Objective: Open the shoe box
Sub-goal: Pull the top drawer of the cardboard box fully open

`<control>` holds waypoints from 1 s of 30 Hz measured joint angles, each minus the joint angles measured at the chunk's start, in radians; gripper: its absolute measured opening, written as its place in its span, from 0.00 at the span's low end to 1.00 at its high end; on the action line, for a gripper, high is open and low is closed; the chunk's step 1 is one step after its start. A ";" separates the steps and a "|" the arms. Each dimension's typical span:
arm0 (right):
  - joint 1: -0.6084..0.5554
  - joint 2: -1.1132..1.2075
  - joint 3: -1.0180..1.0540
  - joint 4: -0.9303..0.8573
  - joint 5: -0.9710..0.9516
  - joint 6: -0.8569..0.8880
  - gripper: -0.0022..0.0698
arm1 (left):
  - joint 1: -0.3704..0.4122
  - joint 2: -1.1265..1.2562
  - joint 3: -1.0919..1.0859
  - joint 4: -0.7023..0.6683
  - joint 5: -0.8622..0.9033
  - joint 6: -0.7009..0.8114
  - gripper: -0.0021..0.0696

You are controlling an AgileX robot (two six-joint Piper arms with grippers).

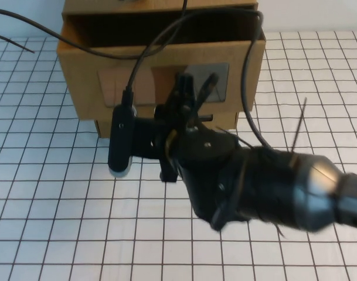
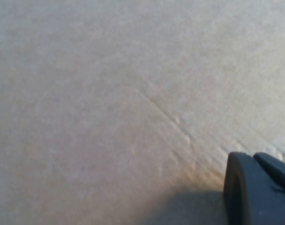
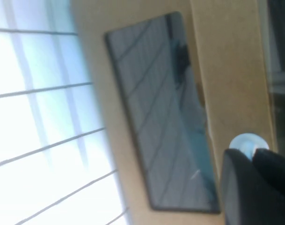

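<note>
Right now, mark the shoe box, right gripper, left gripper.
shoe box [image 1: 84, 88], high view, front cardboard wall.
right gripper [image 1: 196, 83], high view, its tip at the box's grey label [image 1: 218, 75].
left gripper [image 2: 255, 187], left wrist view, dark tip close to cardboard [image 2: 109, 93].

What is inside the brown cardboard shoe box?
Only a dark gap shows under its lid; contents hidden. Right pincer at the front grey label; left pincer near plain cardboard.

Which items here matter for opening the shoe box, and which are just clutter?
In play:
shoe box
right claw, at the box's front face beside the grey label
left claw, close against plain cardboard

Just there:
black cables trailing across the box
gridded table
</note>
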 joint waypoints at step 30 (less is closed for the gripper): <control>0.286 -0.293 0.179 0.394 0.289 0.049 0.25 | 0.000 -0.042 -0.002 -0.004 0.082 -0.032 0.03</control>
